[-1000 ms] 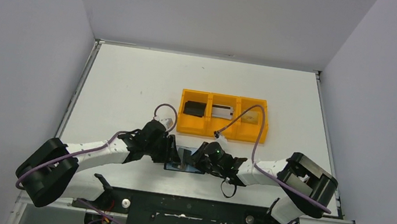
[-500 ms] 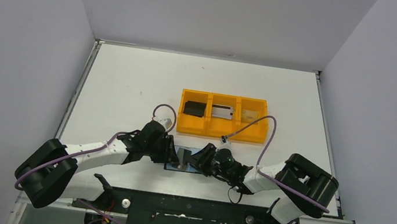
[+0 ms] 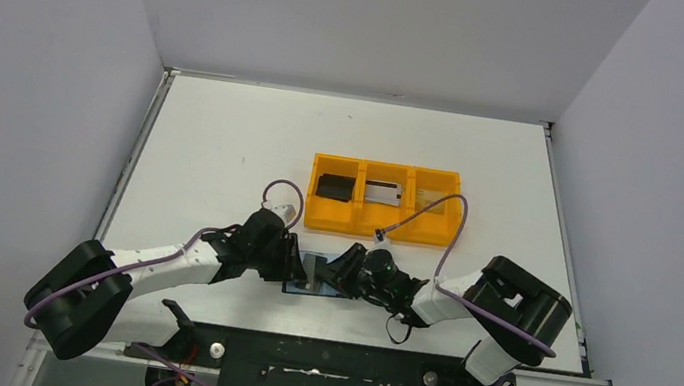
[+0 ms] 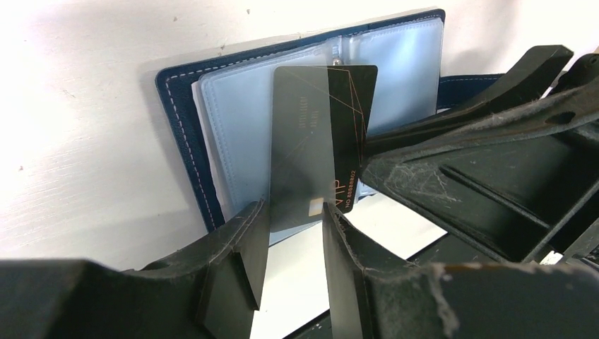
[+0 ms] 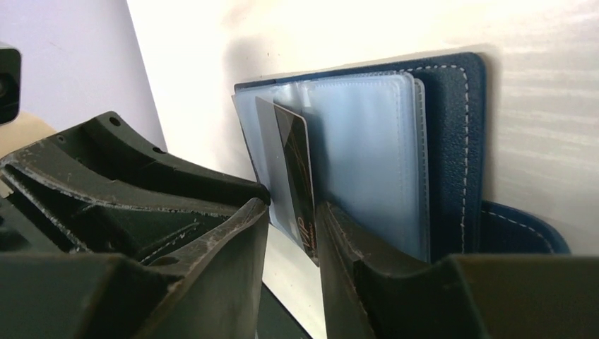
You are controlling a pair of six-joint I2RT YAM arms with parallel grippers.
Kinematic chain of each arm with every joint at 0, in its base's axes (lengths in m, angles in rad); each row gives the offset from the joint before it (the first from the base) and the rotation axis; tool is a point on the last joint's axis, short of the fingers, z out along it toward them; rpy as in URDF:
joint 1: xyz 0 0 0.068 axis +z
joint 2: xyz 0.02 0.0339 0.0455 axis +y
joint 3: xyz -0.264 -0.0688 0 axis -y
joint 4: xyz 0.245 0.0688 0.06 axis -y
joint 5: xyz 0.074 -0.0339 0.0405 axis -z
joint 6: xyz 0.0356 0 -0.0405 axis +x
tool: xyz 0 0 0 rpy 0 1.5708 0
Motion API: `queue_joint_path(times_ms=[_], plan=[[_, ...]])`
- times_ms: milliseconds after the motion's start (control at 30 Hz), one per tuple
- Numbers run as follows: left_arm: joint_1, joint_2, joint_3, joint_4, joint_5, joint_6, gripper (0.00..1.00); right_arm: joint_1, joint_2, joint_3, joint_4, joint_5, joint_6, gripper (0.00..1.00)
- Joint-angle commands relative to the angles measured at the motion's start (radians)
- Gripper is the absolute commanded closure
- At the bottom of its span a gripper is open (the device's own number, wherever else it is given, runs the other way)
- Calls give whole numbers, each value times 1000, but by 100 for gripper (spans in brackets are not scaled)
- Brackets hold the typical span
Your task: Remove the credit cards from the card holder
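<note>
The black credit card (image 4: 318,141) lies tilted, half out of a clear pocket of the open navy bifold card holder (image 4: 178,120), straddled by left hand (image 4: 295,215) and right hand (image 5: 291,210); you cannot tell whether either clamps it.

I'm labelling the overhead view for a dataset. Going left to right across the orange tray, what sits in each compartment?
Orange tray, left to right: black card → silver-grey card → gold-tan card.
</note>
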State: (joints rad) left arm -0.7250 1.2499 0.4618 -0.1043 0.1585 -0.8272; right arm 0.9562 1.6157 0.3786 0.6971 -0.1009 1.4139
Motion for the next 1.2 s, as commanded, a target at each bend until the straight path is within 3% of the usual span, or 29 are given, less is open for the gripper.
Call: queue_joint_path(times_ms=[0, 200, 433, 667, 933, 1167], plan=[[-7, -7, -11, -34, -16, 9, 67, -3, -8, 70, -129, 39, -55, 71], [-8, -14, -14, -35, -15, 8, 68, -3, 19, 78, -115, 26, -56, 76], [-8, -13, -11, -32, -13, 8, 74, 0, 32, 149, -288, 59, -87, 70], [-10, -14, -9, -45, -24, 6, 80, 8, 27, 170, -340, 79, -109, 96], [-10, -83, 32, -94, -95, 0, 71, 6, -35, 114, -293, 63, -103, 100], [-8, -46, 107, 12, -56, 47, 68, 13, -39, 99, -293, 56, -86, 100]])
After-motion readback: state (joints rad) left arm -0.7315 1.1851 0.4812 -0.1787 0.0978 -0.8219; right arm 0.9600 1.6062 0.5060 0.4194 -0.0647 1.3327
